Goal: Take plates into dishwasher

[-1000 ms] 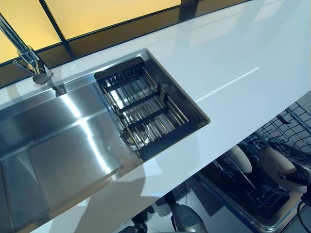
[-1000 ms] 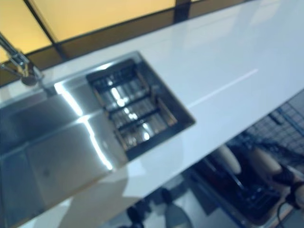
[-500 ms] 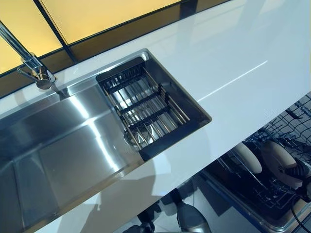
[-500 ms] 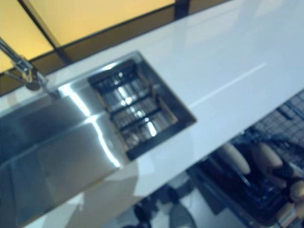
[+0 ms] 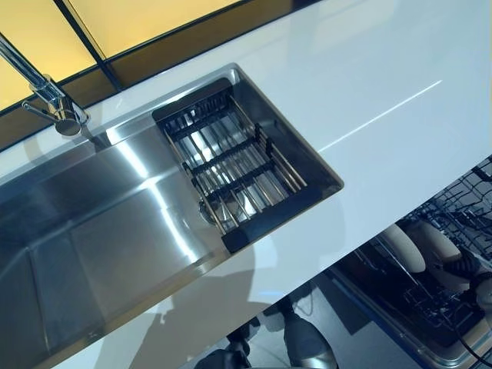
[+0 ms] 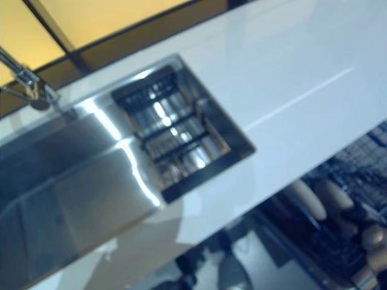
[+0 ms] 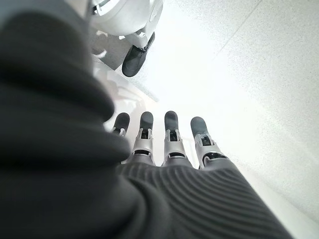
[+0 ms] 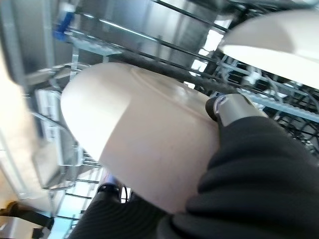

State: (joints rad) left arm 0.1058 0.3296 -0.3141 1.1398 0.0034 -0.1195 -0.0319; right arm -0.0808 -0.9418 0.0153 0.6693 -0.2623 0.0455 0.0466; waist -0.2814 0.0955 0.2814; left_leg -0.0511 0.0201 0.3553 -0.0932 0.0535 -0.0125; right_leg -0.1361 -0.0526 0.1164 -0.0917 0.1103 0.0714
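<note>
Plates stand on edge in the dishwasher rack (image 5: 461, 231) at the lower right, below the near edge of the white counter (image 5: 369, 100), and the one I am handling is the right-hand plate (image 5: 440, 247); a second plate (image 5: 403, 247) stands just to its left. Against half a second ago the whole scene has slid a little, so my head has moved: the sink, counter and rack keep their places relative to each other, but my right hand (image 5: 480, 280) has moved lower at the rack with the plate. Seen from my right wrist, that plate (image 8: 139, 134) fills the middle of the picture, and my thumb (image 8: 234, 107) is pressed over its rim while my covered palm sits against its face, so I am gripping it; the rack wires cross behind it, and the other plate (image 8: 274, 35) shows beyond. My left hand (image 7: 169, 144) hangs over the pale floor, its fingers straight and side by side, holding nothing. On the counter the steel sink (image 5: 92, 231) holds only a wire drainer basket (image 5: 231, 165) at its right end, with nothing in it, and the tap (image 5: 50, 96) stands at the far left.
</note>
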